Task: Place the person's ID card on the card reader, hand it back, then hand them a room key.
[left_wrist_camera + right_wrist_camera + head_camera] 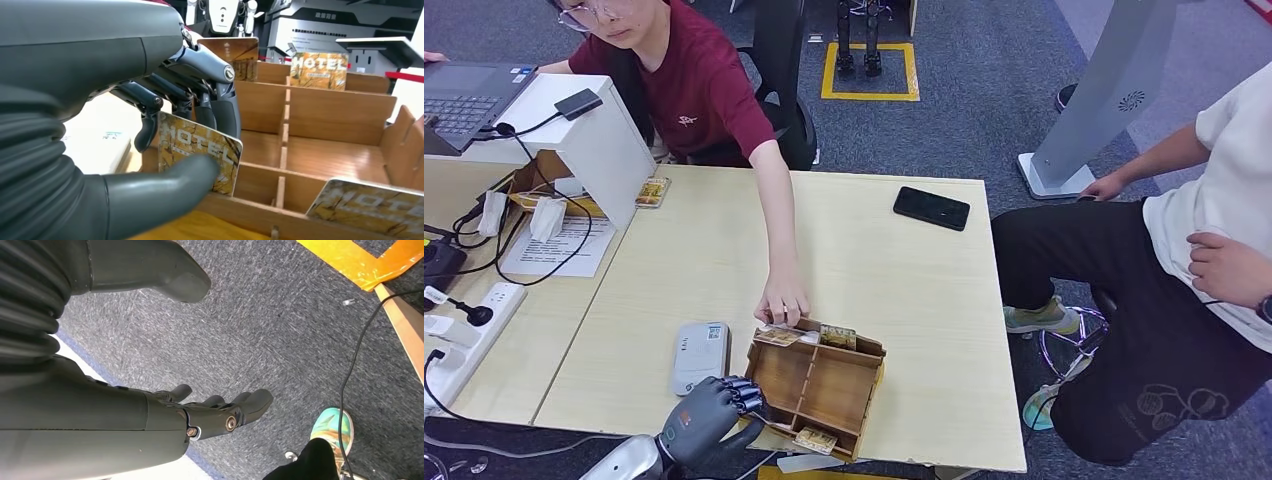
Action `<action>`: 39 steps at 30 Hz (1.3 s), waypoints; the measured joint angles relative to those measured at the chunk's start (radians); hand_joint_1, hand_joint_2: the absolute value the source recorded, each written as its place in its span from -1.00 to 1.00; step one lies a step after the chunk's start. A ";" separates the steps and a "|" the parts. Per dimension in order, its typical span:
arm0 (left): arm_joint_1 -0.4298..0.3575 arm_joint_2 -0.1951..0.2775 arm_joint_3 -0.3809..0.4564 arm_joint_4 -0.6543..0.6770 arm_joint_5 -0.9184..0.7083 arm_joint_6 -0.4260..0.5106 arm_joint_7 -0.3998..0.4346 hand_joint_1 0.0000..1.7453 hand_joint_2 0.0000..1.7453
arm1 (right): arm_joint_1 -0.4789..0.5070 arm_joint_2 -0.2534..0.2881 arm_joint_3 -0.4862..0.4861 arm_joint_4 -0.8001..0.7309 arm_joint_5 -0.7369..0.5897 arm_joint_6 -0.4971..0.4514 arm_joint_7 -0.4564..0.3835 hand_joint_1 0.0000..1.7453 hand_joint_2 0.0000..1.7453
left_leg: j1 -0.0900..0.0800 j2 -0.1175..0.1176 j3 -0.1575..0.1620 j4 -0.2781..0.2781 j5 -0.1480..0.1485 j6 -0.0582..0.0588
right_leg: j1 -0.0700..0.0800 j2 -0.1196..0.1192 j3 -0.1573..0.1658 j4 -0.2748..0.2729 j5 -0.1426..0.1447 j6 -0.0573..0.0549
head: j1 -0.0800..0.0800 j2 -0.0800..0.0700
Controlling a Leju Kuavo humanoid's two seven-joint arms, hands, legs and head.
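My left hand [709,410] is at the near left corner of the wooden key box [871,385] on the table. It pinches a gold "HOTEL" key card [197,155] between thumb and fingers, just over the box's near compartments. More key cards [318,70] stand against the box's far wall, and one [370,207] lies at its near edge. The white card reader [699,355] lies left of the box. A person in a red shirt rests a hand [782,300] on a card [779,336] at the box's far rim. My right hand [220,415] hangs over the carpet, fingers stretched out and holding nothing.
A black phone [931,208] lies at the table's far right. A white stand [594,140], a laptop [464,95], cables and a power strip [469,335] crowd the left side. A second person [1204,250] sits close to the table's right edge.
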 joint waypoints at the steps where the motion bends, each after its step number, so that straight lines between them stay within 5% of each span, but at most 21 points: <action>1: 0.000 0.000 0.000 0.000 0.000 0.000 0.000 0.25 1.00 | 0.000 0.000 -0.003 0.000 -0.001 0.000 -0.004 -1.00 1.00 | 0.000 0.000 0.000 0.000 0.000 0.000 | 0.000 0.000 0.000 0.000 0.000 0.000 | 0.000 0.000; 4: 0.001 0.002 0.000 0.000 0.000 0.000 0.000 0.88 1.00 | -0.002 0.000 -0.009 -0.004 -0.009 0.000 -0.016 -1.00 1.00 | 0.000 0.000 0.000 0.000 0.000 0.000 | 0.000 0.000 0.000 0.000 0.000 0.000 | 0.000 0.000; 6: 0.001 0.002 0.000 0.000 0.000 -0.002 0.000 1.00 1.00 | -0.003 0.000 -0.013 -0.006 -0.015 0.000 -0.024 -1.00 1.00 | 0.000 0.000 0.000 0.000 0.000 0.000 | 0.000 0.000 0.000 0.000 0.000 0.000 | 0.000 0.000; 19: 0.012 0.008 0.072 -0.021 0.186 -0.020 -0.037 1.00 1.00 | -0.008 0.001 -0.017 -0.009 -0.022 0.000 -0.032 -1.00 1.00 | 0.000 0.000 0.000 0.000 0.000 0.000 | 0.000 0.000 0.000 0.000 0.000 0.000 | 0.000 0.000; 39: -0.006 0.045 0.483 -0.227 0.350 -0.082 -0.009 1.00 1.00 | 0.010 0.012 -0.046 -0.009 -0.038 -0.006 -0.030 -1.00 1.00 | 0.001 0.000 0.000 0.000 0.000 -0.001 | 0.001 0.000 0.000 0.000 0.000 0.000 | 0.000 0.000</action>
